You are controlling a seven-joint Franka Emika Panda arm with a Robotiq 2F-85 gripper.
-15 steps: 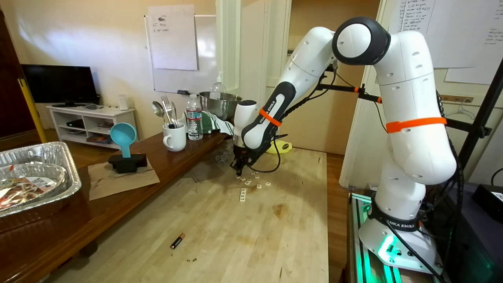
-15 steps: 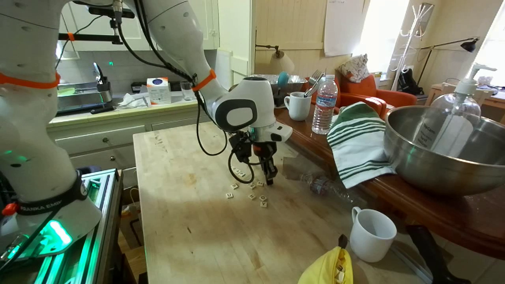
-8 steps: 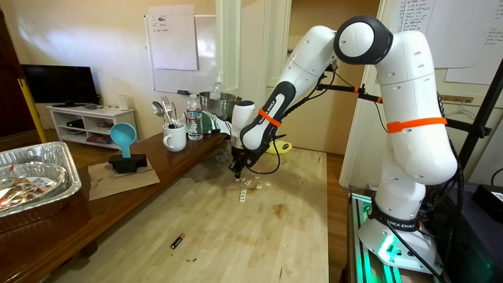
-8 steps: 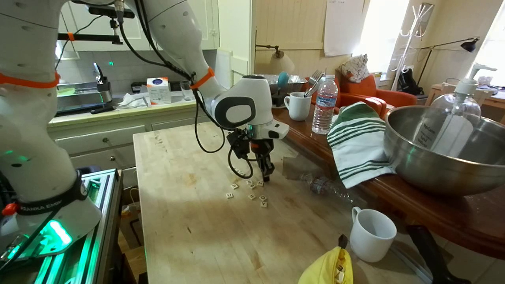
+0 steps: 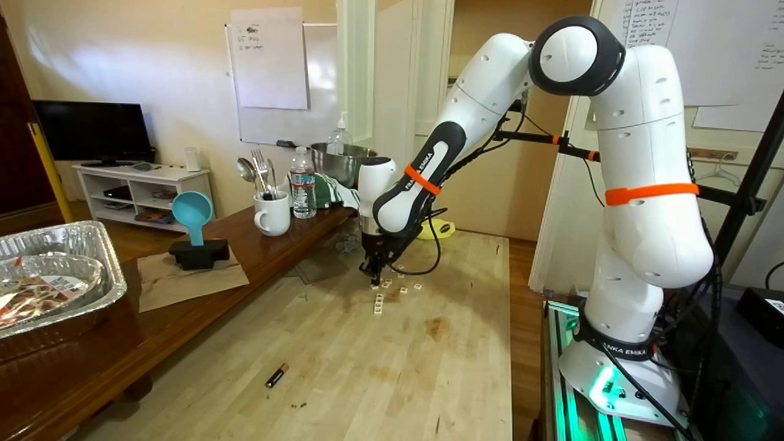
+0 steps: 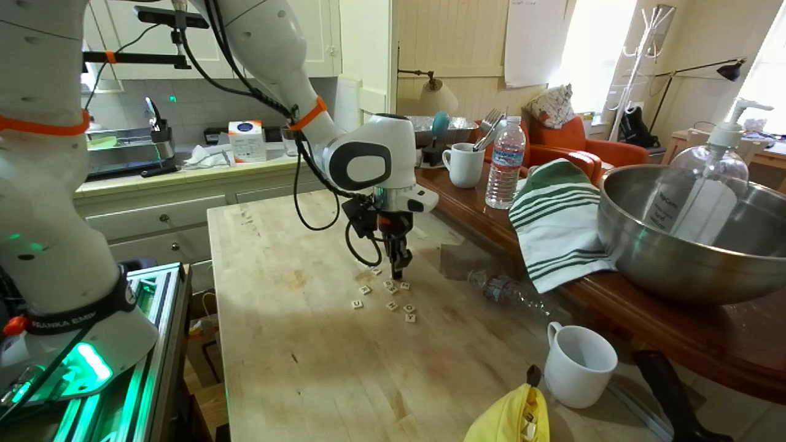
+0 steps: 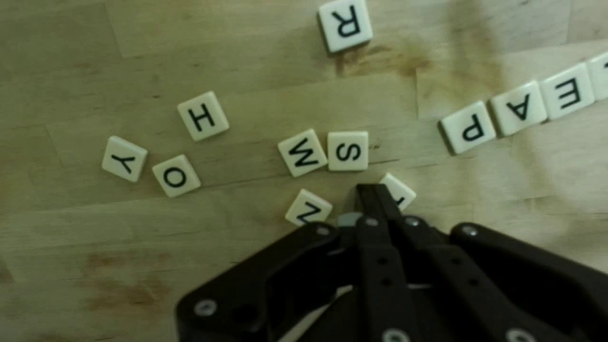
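My gripper [image 7: 372, 186] points down at the light wooden table, its fingertips pressed together with nothing between them. In the wrist view they partly cover a white letter tile [image 7: 401, 190]; whether they touch it I cannot tell. Just left of the fingers lies the N tile [image 7: 308, 207]. Beyond the tips are the W tile [image 7: 302, 152] and the S tile [image 7: 347, 151], side by side. The P tile [image 7: 469, 127], A tile [image 7: 518, 108] and E tile [image 7: 567, 90] form a row running off the right edge. Both exterior views show the gripper [image 5: 375, 283] [image 6: 397, 276] low among the tiles.
Loose around lie the R tile [image 7: 346, 24], H tile [image 7: 203, 116], O tile [image 7: 176, 175] and Y tile [image 7: 124, 158]. A battery [image 5: 277, 375], yellow pouch [image 6: 509, 411], white mug [image 6: 580, 366] and clear bottle [image 6: 503, 288] rest on the table. A dark raised counter [image 5: 245, 245] runs alongside.
The shut gripper has shifted across the tiles toward the lettered row, leftward in an exterior view. The tiles appear to stay where they were.
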